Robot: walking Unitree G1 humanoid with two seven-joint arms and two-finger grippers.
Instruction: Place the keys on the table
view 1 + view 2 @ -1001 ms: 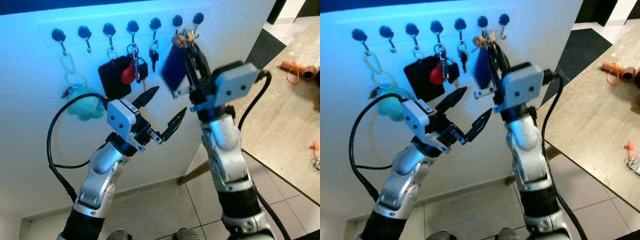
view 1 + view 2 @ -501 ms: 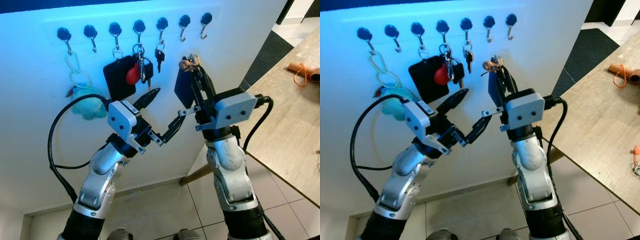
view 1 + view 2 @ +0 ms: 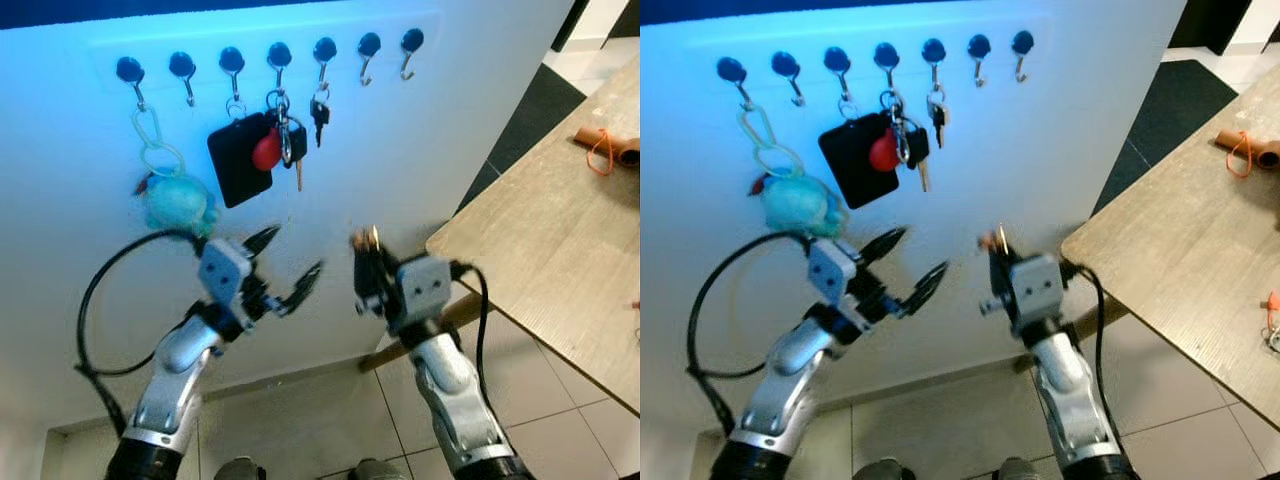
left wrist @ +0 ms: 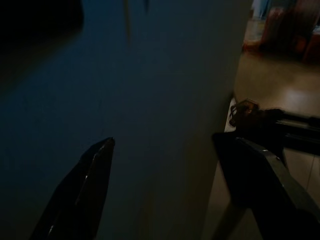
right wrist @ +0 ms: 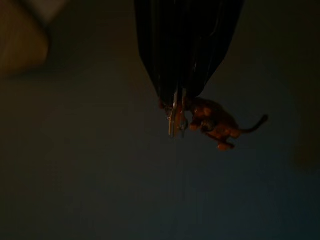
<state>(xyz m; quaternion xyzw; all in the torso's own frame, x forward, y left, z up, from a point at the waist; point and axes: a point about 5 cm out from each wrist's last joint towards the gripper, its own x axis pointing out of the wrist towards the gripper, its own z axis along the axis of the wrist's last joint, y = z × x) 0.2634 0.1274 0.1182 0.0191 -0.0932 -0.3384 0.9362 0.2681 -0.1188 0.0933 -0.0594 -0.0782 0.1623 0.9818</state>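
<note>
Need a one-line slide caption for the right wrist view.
Right gripper shut on the keys, a small orange animal charm dangling beside them against a dark background.

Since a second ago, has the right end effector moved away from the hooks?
Yes. The right end effector, shut on the keys, has dropped well below the wall hooks it was level with, toward the table.

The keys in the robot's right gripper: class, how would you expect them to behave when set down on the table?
The keys hang loose from the shut right gripper, so they will probably swing and flop rather than stay rigid. A small orange charm dangles beside them and may trail. On the flat wooden table they should settle without rolling.
</note>
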